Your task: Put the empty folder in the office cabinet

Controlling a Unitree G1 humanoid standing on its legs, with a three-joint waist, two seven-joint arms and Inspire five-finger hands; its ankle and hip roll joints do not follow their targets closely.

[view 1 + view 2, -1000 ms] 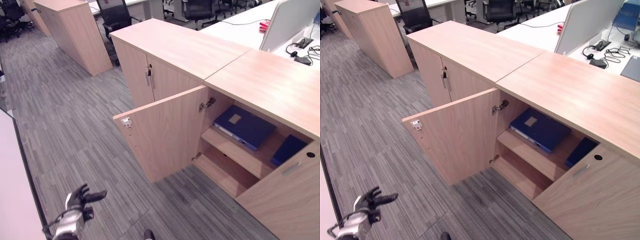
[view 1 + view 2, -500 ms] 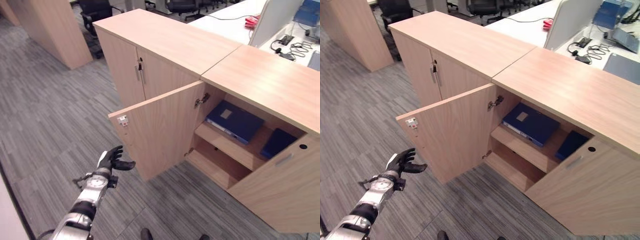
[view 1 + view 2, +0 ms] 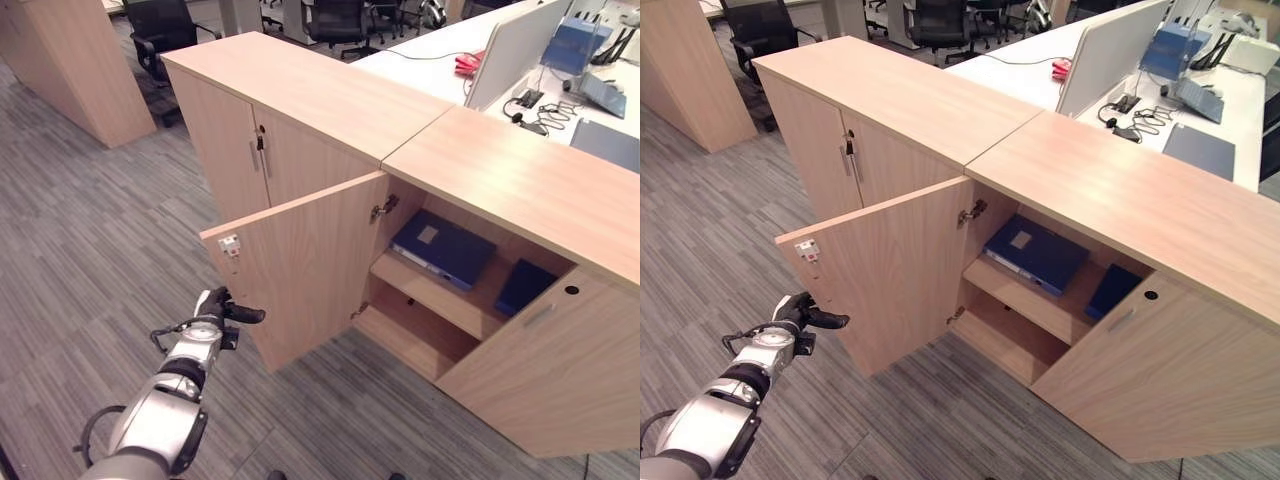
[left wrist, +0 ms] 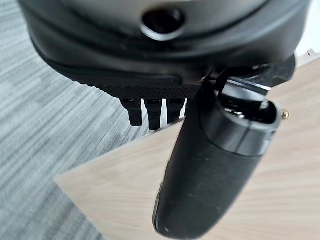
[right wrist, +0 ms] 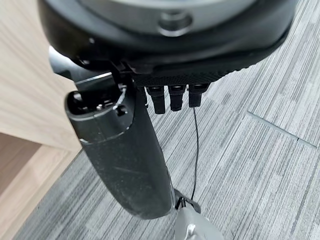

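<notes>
The office cabinet (image 3: 520,180) stands with only the left door swung out. A dark blue folder (image 3: 445,247) lies flat on its upper shelf, and a second blue folder (image 3: 525,287) leans further along the shelf. My left hand (image 3: 222,308) reaches out low over the carpet, fingers straight and thumb out, close to the free edge of the left door (image 3: 300,270). In the left wrist view the thumb (image 4: 210,175) lies before that door's wood. My right hand (image 5: 125,160) hangs open above the carpet beside a wooden panel. Neither hand holds anything.
A closed twin cabinet (image 3: 300,110) adjoins on the left. The right door (image 3: 545,375) is closed. Office chairs (image 3: 160,25), a further wooden cabinet (image 3: 70,60) and a white desk (image 3: 430,55) with a divider and cables stand behind. Grey carpet (image 3: 100,230) stretches in front.
The view has shifted. My left arm has risen and stretched forward, from low at the bottom edge to just beside the open left door's edge.
</notes>
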